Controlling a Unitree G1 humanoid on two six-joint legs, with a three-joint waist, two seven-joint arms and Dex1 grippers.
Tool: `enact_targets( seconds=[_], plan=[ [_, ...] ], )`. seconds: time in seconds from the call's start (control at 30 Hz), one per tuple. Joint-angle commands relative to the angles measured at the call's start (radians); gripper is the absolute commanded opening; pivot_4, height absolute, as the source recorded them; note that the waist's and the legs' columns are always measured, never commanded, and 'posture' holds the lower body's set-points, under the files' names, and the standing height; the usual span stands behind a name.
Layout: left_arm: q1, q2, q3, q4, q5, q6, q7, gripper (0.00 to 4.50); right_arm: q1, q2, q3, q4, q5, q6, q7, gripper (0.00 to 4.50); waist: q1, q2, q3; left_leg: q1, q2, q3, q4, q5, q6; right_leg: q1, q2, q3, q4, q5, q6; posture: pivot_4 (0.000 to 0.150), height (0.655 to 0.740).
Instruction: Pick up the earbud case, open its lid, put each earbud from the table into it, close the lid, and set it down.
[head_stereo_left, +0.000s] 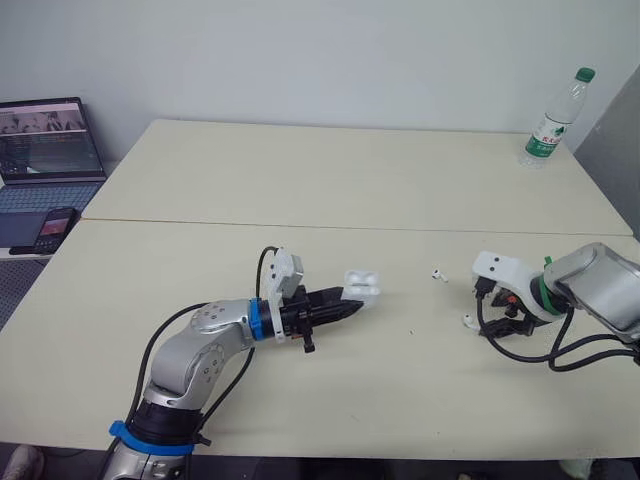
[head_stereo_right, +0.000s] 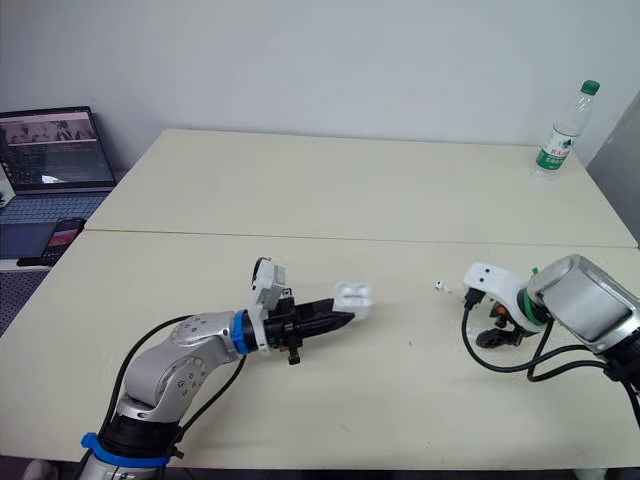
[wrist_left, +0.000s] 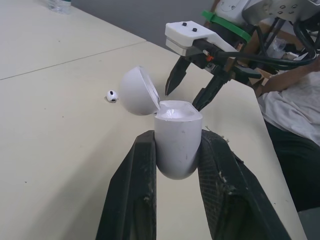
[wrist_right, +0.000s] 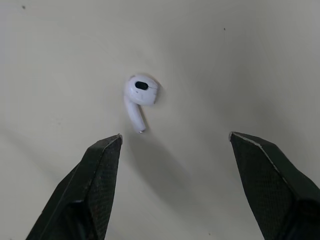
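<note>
Laptop (head_stereo_left: 50, 140) w/ phone (head_stereo_left: 55, 228) left of table (head_stereo_left: 300, 170) — water bottle (head_stereo_left: 553, 118) at far-right corner.

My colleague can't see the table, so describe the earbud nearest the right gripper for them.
On the near half of the cream table, look to the robot's right, where the right gripper hangs open. The earbud, white with a short stem, lies right by its fingertips. The other earbud lies farther from the robot, toward the earbud case.

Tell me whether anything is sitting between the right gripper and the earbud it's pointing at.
Nothing visible does. The right gripper has its fingers open, and the earbud lies alone on the bare table just ahead of them, with open space in between.
</note>
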Motion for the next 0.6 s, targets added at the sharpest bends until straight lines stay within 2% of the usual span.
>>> enact_targets(
  seconds=[0.03,0.33,0.6],
  plan=[
    [0.007,-0.002,0.002,-0.044,-0.018,-0.002,0.008,0.77,-0.036,0.025,0.008,0.007,-0.031,0.03,0.014,3.56,-0.002,0.0,0.0,0.0,0.0,0.0,0.0,0.0,0.0,0.0,0.0,0.0,0.0,0.0,0.0,0.15,0.7389],
    [-0.019,0.008,-0.011,-0.003,-0.009,-0.009,-0.01,0.77,-0.016,0.161,-0.051,0.035,-0.019,0.171,-0.069,3.56,-0.001,-0.002,0.0,0.0,0.0,0.0,0.001,0.0,0.0,0.001,0.0,0.0,0.001,0.0,0.0,0.15,0.7389],
    [-0.016,0.011,-0.014,0.006,-0.006,-0.015,-0.018,0.77,-0.002,0.173,-0.065,-0.021,-0.005,0.22,-0.113,3.56,-0.003,-0.002,0.0,0.002,0.001,0.0,0.001,0.0,0.0,0.001,0.001,0.0,0.001,0.0,0.0,0.15,0.7389]
  ],
)
